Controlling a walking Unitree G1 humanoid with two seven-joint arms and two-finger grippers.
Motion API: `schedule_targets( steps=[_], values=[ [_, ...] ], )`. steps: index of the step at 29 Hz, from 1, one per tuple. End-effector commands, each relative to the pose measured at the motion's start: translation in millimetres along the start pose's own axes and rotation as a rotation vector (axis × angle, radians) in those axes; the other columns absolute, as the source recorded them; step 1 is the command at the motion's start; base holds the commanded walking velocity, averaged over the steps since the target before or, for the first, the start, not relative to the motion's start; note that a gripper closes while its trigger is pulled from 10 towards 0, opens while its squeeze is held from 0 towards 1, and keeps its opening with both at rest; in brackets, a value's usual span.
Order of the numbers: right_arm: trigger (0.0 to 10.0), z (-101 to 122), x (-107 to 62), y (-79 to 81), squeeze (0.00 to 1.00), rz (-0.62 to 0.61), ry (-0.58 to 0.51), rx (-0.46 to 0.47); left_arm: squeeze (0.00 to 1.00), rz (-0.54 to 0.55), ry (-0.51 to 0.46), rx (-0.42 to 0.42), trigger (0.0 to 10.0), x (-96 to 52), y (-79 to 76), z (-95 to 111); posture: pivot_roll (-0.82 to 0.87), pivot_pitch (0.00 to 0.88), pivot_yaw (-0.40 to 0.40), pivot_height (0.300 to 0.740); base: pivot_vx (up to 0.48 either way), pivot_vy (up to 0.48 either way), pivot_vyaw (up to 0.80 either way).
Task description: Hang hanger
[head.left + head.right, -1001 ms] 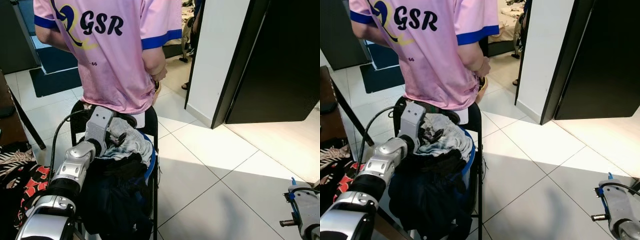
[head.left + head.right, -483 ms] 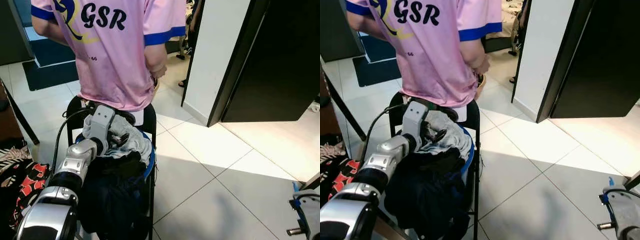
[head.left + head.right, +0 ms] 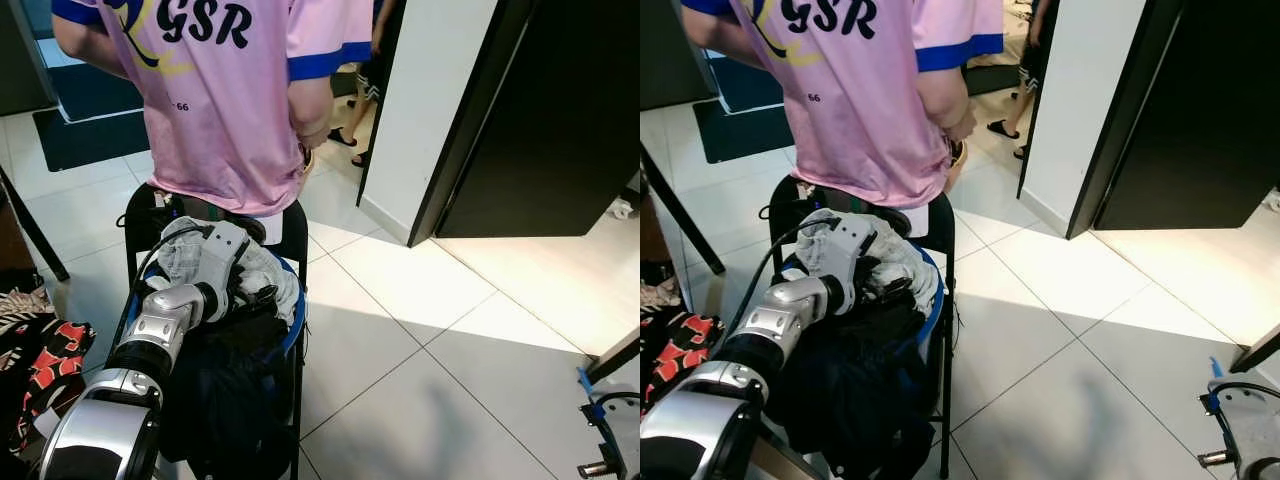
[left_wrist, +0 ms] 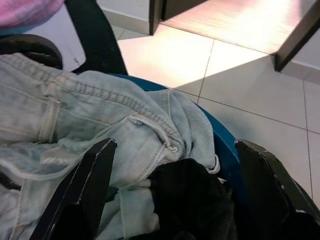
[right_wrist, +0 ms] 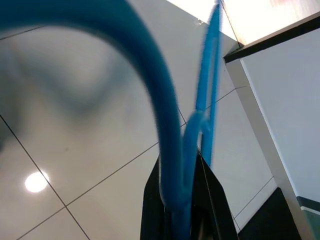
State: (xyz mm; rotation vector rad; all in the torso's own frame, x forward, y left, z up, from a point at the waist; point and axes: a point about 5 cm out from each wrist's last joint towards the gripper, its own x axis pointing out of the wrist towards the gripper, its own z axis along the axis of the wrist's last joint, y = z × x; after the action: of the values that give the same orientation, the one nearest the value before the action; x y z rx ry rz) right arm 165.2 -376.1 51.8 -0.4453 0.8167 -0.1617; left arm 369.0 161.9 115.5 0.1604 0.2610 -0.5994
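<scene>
My left gripper (image 4: 175, 190) hangs open just above a heap of clothes on a black chair (image 3: 296, 226); its black fingers (image 4: 90, 180) straddle light blue jeans (image 4: 100, 110) and a dark garment (image 4: 192, 200). In the left eye view the left gripper (image 3: 258, 293) sits over the jeans in the heap. My right gripper (image 5: 182, 220) is shut on a blue hanger (image 5: 170, 125), held low over the tiled floor. A bit of the blue hanger (image 3: 1212, 400) shows at the bottom right corner.
A person in a pink shirt (image 3: 220, 100) stands close behind the chair. A blue rim (image 3: 300, 325) rings the heap. Red and black patterned fabric (image 3: 45, 370) lies at the left. A white wall (image 3: 430, 100) and black door (image 3: 540, 120) stand at the right, with tiled floor (image 3: 420, 380) before them.
The camera has shifted. My left wrist has turned and sunk onto the jeans, fingers now pointing right. My right arm has shifted a little at the corner of the picture.
</scene>
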Motion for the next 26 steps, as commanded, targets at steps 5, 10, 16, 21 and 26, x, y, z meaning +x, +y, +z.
schedule_targets(
  steps=[5,10,16,21,26],
  values=[
    [10.0,-5,-7.2,-8.6,0.00,-0.011,0.017,-0.001,0.00,0.101,0.015,0.051,10.0,-2.6,13.2,6,-0.22,0.099,-0.069,0.740,0.000,0.000,0.00],
    [10.0,-7,-9.5,-8.5,0.00,-0.006,0.024,-0.007,0.00,0.179,-0.001,0.049,10.0,-7.6,25.7,12,-0.22,0.106,-0.071,0.740,0.000,0.000,0.00],
    [10.0,-7,-12.1,-6.5,0.00,0.001,0.025,-0.012,0.00,0.152,0.044,0.024,10.0,-8.7,25.3,4,-0.23,0.117,-0.074,0.740,0.000,0.000,0.00],
    [10.0,-10,-16.3,-8.8,0.00,0.001,0.036,-0.026,0.00,0.096,0.050,0.031,10.0,-4.5,17.9,2,-0.24,0.130,-0.080,0.740,0.000,0.000,0.00],
    [10.0,-10,-18.3,-11.2,0.00,-0.002,0.039,-0.031,0.00,0.108,0.058,0.042,10.0,-3.6,18.9,4,-0.25,0.132,-0.082,0.740,0.000,0.000,0.00]
  ],
)
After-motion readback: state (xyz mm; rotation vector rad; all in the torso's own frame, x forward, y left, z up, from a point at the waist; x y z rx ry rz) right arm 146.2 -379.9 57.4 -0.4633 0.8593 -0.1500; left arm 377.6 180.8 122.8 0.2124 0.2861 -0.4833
